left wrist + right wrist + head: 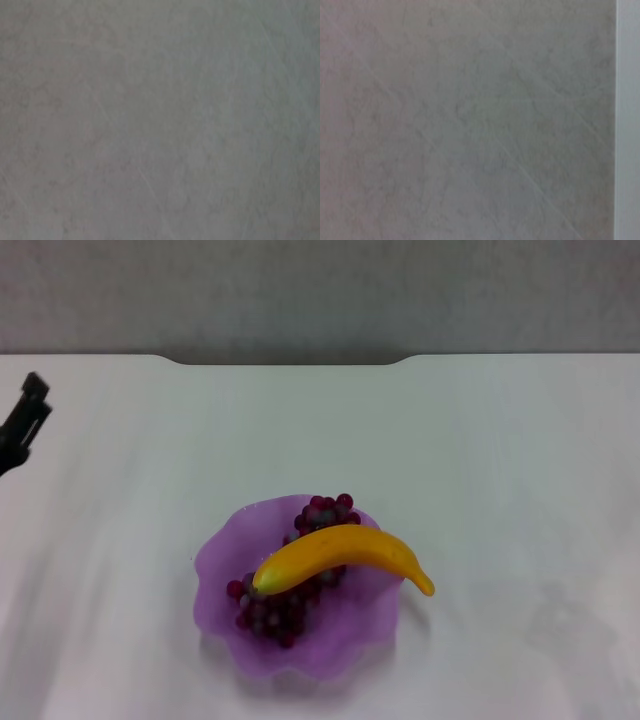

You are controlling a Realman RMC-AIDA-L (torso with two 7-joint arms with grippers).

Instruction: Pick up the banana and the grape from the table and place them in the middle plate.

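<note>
Head view: we see the plate (225, 560), a translucent purple dish with a scalloped rim, standing on the white table (500, 460) near the front and slightly left of centre. The grape (300, 585) bunch lies inside it, running from the far right of the bowl to the near left, and the banana (345, 552) rests across the bunch, its blunt end over the bowl and its tapered tip overhanging the right rim. We judge both fruits placed, so the task looks complete or nearly so. The left gripper (28, 412) shows only as a dark piece at the far left edge, well apart from the plate; we cannot tell whether it is open or closed, and nothing is seen in it. The right gripper appears in no view. On handling, we judge the banana light, stiff and smooth, best held across its thick middle; the bunch looks lumpy and loose, likely to sag or shed if taken by its thin end, so its wide body is the better hold. The plate looks thin and light and could slide if nudged. Both wrist views show only plain grey surface, the right one with a pale strip along one edge; neither shows fruit, plate or fingers, which only the head view gives.
</note>
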